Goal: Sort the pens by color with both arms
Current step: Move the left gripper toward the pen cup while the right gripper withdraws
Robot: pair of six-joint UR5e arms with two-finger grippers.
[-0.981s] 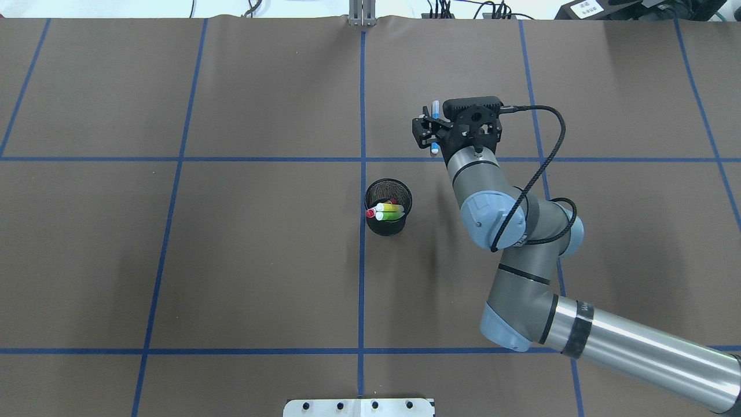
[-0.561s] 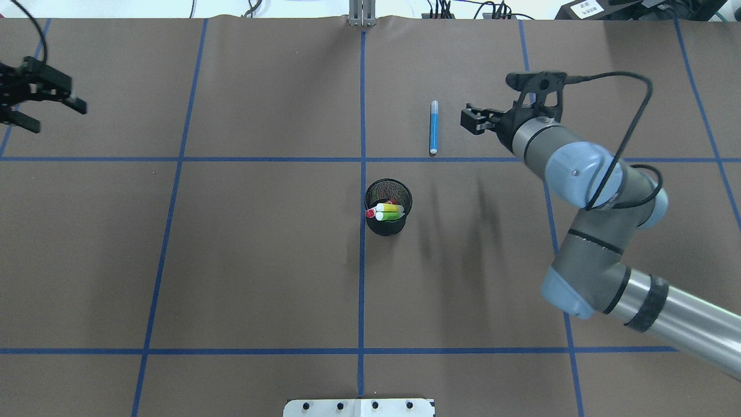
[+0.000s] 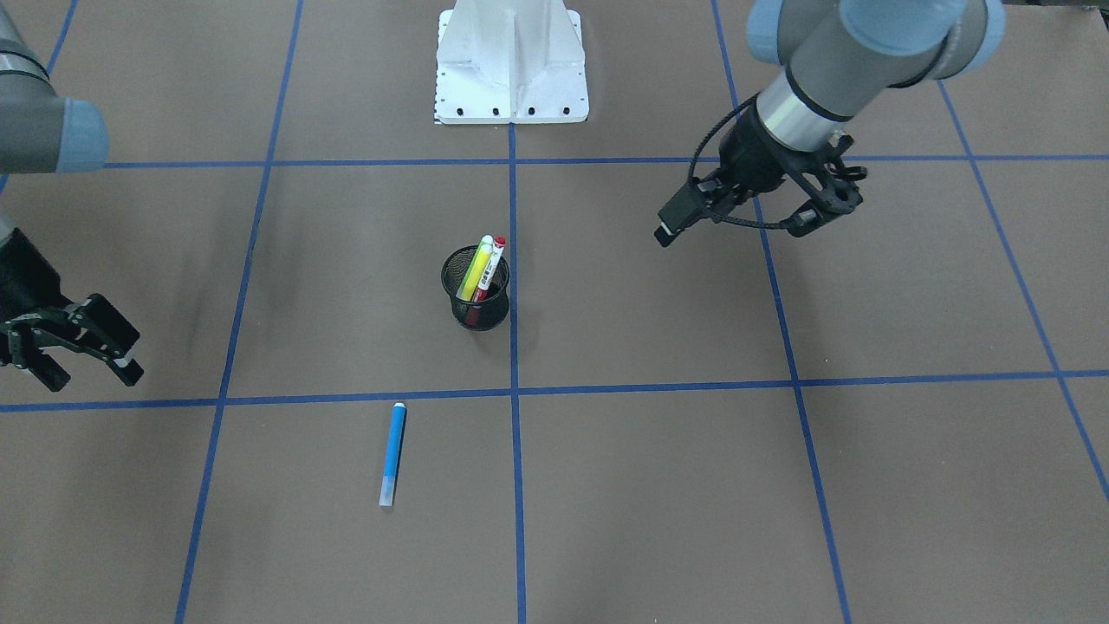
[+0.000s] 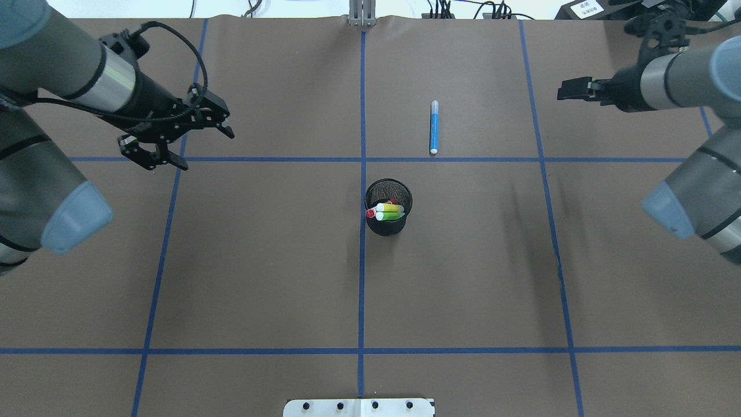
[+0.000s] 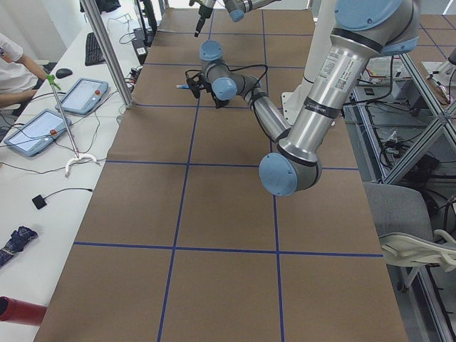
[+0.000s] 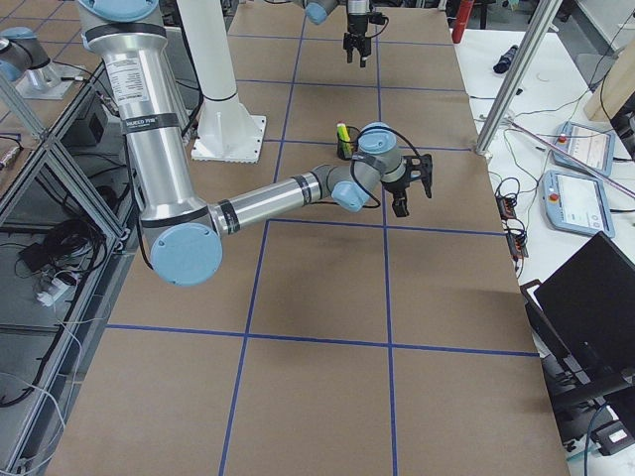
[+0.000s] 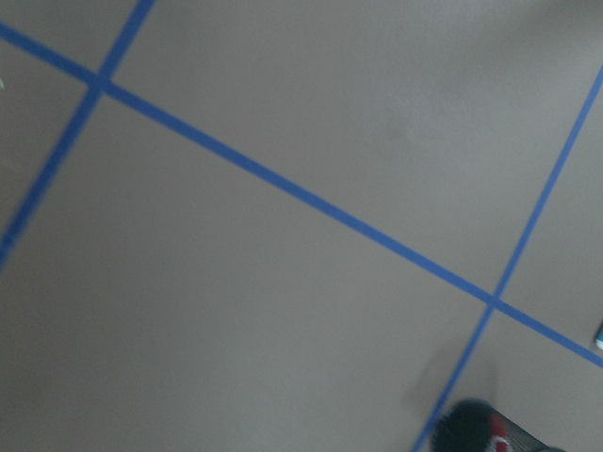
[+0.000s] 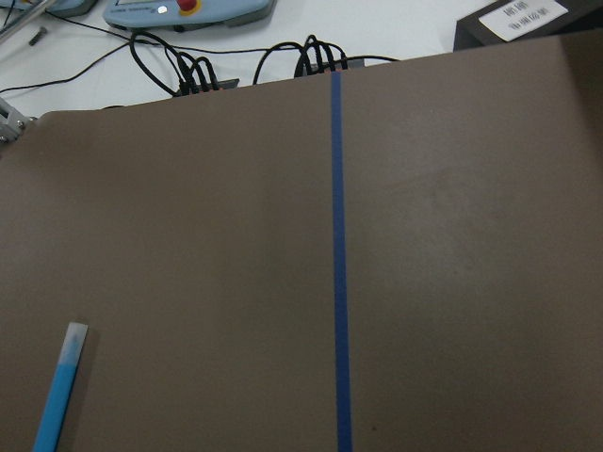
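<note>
Swung in from nine o'clock: left gripper [image 4: 205, 152], spread, empty; right gripper [image 3: 95, 380] withdrawn, likewise. Blue pen [image 4: 434, 126] out; three pens [image 4: 389, 211] left in cup [image 4: 385, 229].

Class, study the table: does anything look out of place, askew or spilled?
Only the blue pen: it lies flat on the table alone, apart from the black mesh cup where the other pens stand leaning. Nothing looks spilled or damaged.

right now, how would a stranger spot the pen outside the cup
Find the black mesh cup at the brown table's middle. Across the blue tape line away from the robot lies the blue pen, alone and flat; the other pens stand in the cup.
</note>
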